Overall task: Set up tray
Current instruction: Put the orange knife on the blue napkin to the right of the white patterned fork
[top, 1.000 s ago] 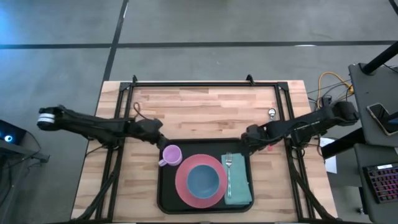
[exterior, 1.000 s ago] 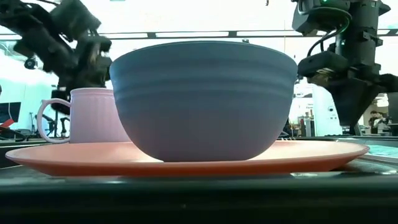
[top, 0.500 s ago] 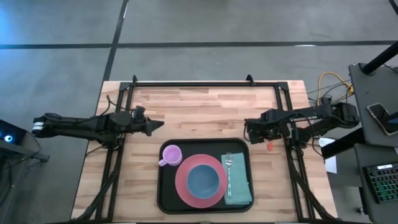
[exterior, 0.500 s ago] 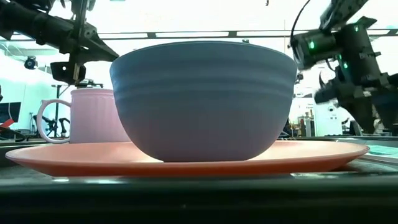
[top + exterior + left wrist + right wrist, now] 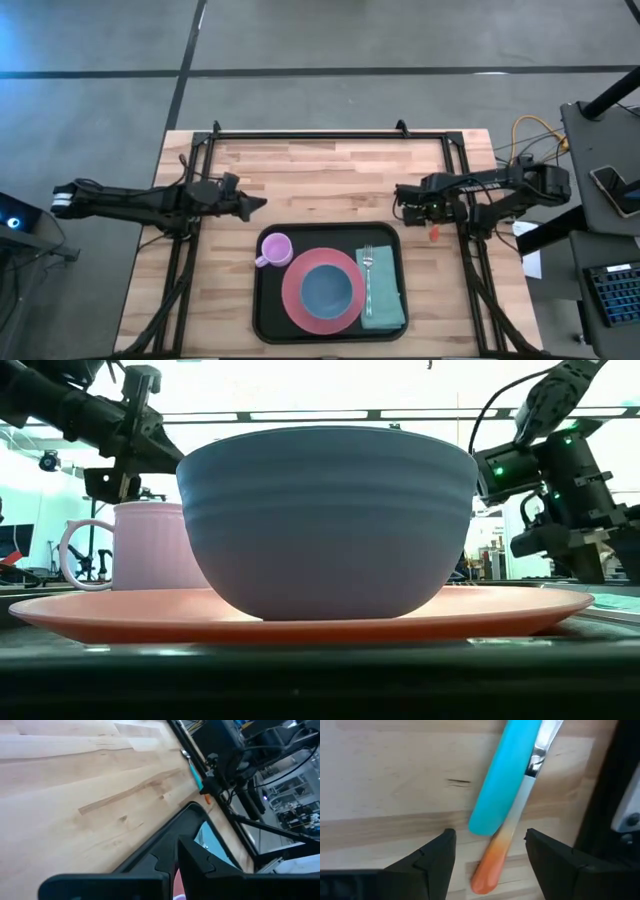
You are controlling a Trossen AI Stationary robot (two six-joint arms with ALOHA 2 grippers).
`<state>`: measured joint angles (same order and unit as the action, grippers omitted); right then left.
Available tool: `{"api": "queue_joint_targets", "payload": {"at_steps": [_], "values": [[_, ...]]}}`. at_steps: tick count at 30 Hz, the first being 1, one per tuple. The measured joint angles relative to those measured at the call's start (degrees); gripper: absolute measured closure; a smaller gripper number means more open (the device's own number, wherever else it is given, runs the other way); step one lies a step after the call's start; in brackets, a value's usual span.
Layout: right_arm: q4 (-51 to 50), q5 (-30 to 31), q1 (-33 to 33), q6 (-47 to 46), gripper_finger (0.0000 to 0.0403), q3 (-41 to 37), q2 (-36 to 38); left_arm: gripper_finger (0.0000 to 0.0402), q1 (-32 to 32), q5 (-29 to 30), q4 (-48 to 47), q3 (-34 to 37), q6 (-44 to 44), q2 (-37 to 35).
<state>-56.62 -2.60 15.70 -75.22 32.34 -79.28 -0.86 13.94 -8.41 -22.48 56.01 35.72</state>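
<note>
I've got the right gripper (image 5: pixel 490 857) spread wide and hanging over two utensils by the table's right rail, a blue-handled one (image 5: pixel 502 780) overlapping an orange-tipped one (image 5: pixel 492 862), lined up so the fingers (image 5: pixel 427 857) straddle them for a pick; I judge cutlery is what is left to load. The left gripper (image 5: pixel 245 205) waits over bare wood just beyond the tray's far left corner, its fingers (image 5: pixel 200 857) pinched together on nothing. The tray (image 5: pixel 262 325) sits at the near middle of the table (image 5: pixel 330 170), carrying a mug (image 5: pixel 274 249), a pink plate (image 5: pixel 292 297) with a bowl (image 5: pixel 326 290) on it, and a fork (image 5: pixel 367 268) laid on a napkin (image 5: pixel 383 300). The top is pale butcher-block planks in a black frame; grey floor surrounds it, with a cabled equipment bench to the right.
</note>
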Motion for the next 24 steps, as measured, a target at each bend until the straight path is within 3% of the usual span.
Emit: {"api": "queue_joint_targets", "payload": {"at_steps": [5,13,19,24], "values": [[2.7,-2.0,3.2,0.9,0.0184,-1.7,-0.9,0.0398,0.0,0.0,0.0,0.0,0.0,0.8],[3.2,-1.8,8.7,11.5,0.0198,0.6,0.3,0.0398,0.0,0.0,0.1,0.0,0.0,0.6],[16.1,-5.1,11.0,19.5,0.0202,1.9,0.3,0.0398,0.0,0.0,0.1,0.0,0.0,0.6],[20.5,-5.8,11.2,16.5,0.0202,4.8,0.6,0.0398,0.0,-0.1,0.2,0.0,0.0,0.6]]}}
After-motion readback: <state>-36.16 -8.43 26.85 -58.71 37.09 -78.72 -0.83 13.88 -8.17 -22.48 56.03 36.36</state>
